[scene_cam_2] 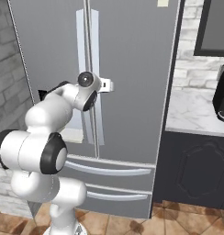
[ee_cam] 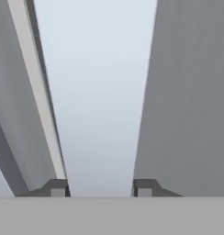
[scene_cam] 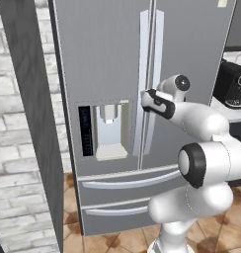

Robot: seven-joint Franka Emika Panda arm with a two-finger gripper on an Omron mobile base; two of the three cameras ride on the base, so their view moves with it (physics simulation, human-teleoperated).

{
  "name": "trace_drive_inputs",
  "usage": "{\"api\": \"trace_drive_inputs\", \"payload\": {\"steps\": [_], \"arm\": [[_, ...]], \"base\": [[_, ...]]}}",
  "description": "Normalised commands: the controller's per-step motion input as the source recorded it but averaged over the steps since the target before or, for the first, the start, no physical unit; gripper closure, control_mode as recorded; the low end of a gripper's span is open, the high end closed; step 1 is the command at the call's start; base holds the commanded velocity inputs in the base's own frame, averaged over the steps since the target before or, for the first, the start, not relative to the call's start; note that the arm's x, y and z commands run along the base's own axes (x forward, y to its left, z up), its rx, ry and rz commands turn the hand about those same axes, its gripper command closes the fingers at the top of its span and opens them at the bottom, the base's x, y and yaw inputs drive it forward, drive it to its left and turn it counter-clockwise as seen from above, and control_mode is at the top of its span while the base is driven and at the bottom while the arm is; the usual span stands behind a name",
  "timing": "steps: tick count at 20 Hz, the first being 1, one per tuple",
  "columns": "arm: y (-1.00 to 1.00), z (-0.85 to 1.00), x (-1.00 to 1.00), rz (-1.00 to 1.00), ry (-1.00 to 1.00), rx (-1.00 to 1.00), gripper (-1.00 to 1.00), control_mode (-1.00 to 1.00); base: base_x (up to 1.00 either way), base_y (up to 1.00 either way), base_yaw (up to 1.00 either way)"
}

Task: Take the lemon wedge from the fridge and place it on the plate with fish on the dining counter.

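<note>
The fridge (scene_cam: pixel 117 64) stands shut, both upper doors closed and the two bottom drawers (scene_cam: pixel 125 195) pushed in. The water dispenser panel (scene_cam: pixel 105 129) sits in the left door, about mid-height. Two pale vertical handles (scene_cam: pixel 151 74) run side by side along the seam between the doors.

The arm reaches forward to that seam, and the gripper (ee_cam: pixel 101 187) is at the right door's handle (scene_cam_2: pixel 99 73), roughly level with the dispenser. In the hand view the two fingertips (ee_cam: pixel 57 188) stand apart on either side of a pale upright bar, the handle (ee_cam: pixel 100 101), which lies between them. The claw is open around the handle; I cannot tell whether the pads touch it.

The lemon wedge cannot be seen with the doors closed.

To the right of the fridge a marble worktop (scene_cam_2: pixel 192 114) sits over a dark cabinet (scene_cam_2: pixel 196 170), and a black coffee machine (scene_cam: pixel 233 84) stands on it near the fridge-side edge. A grey brick wall (scene_cam: pixel 16 163) lies left of the fridge. The floor (scene_cam_2: pixel 187 220) is tiled brown.
</note>
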Motion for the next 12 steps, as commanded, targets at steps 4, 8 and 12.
{"api": "trace_drive_inputs", "payload": {"steps": [4, 8, 12], "arm": [[0.00, 0.00, 0.00, 0.00, 0.00, 0.00, 1.00, -1.00], [0.00, 0.00, 0.00, 0.00, 0.00, 0.00, 1.00, -1.00], [0.00, 0.00, -0.04, 0.00, 0.00, 0.00, 1.00, -1.00]], "base": [[0.00, 0.00, 0.00], [0.00, 0.00, 0.00], [0.00, 0.00, 0.00]]}}
